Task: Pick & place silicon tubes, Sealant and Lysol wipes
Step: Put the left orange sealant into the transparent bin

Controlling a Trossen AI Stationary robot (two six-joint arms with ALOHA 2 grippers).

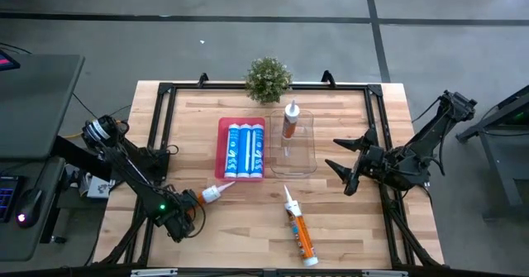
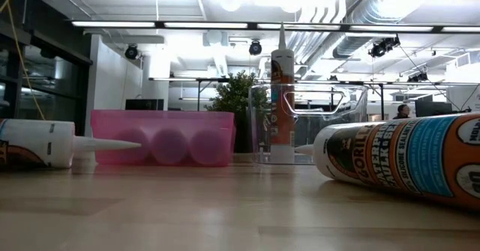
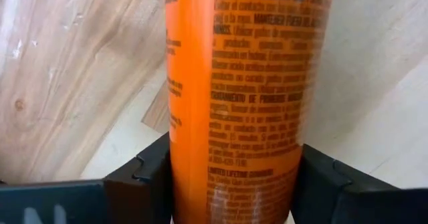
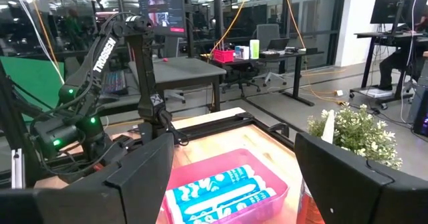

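At the table's near left edge, we see the left gripper (image 1: 188, 213) clamped on an orange sealant tube (image 3: 241, 97), its dark fingers (image 3: 137, 184) pressing both sides of the printed barrel, the white nozzle (image 1: 213, 193) pointing toward the middle of the wooden table (image 1: 240, 244). A second tube (image 1: 299, 229) lies loose on the boards near the front, to the right of centre, well apart from either arm. Farther back, we find a pink tray (image 1: 222, 149) holding blue-and-white wipes packs (image 1: 245, 151) side by side, and just beside it on the right a clear bin (image 1: 302, 157) with a third tube (image 1: 290, 121) standing upright inside at its far end. The right gripper (image 1: 345, 163) hovers off to the right of that bin, fingers spread and empty. At the far edge we note a small potted plant (image 1: 268, 79).
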